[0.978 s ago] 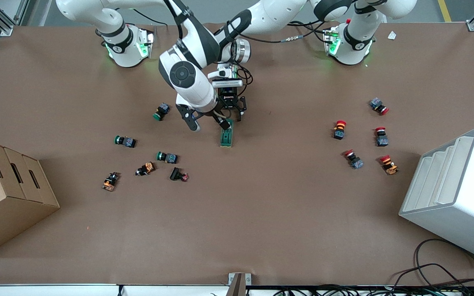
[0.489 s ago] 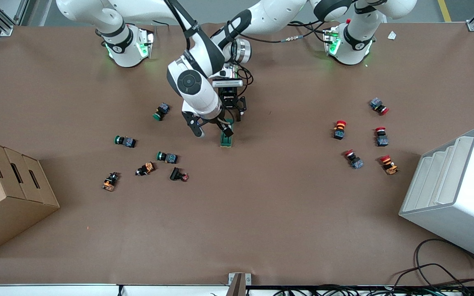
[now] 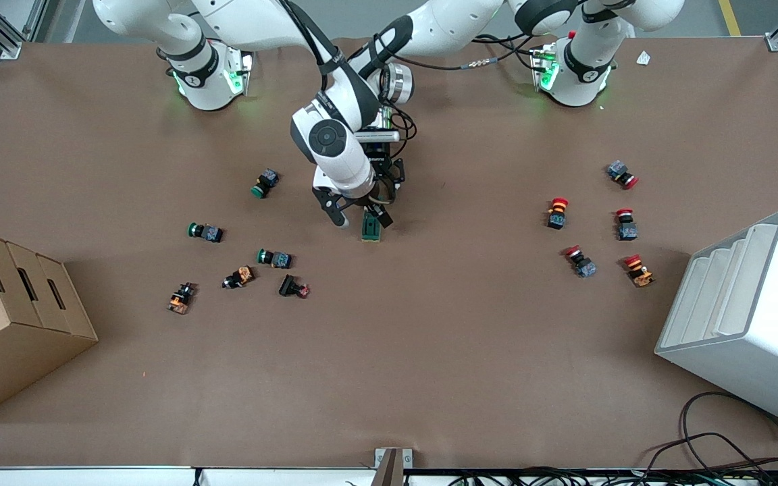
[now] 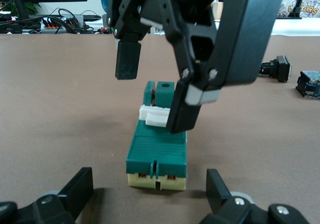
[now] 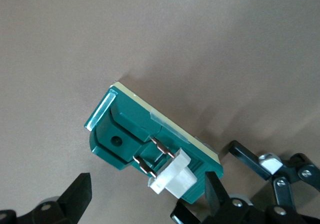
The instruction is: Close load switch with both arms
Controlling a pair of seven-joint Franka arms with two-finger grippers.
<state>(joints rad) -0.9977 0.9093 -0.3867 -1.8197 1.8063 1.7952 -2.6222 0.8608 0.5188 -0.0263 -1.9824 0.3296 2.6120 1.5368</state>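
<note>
Over the load switch (image 3: 371, 228), right claw (image 3: 360, 217) spreads open.

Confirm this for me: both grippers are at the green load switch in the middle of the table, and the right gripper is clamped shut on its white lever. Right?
Not quite. The right gripper is open, not clamped: the left wrist view shows one finger against the white lever and the other hanging clear above. Both grippers, the left gripper included, are at the load switch.

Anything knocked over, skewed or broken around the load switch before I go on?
Nothing looks damaged. The load switch sits flat on the table, white lever raised. The right pincer, open, has one finger against that lever; the left pincer is open at the switch's end. The scattered push-buttons lie on their sides.
</note>
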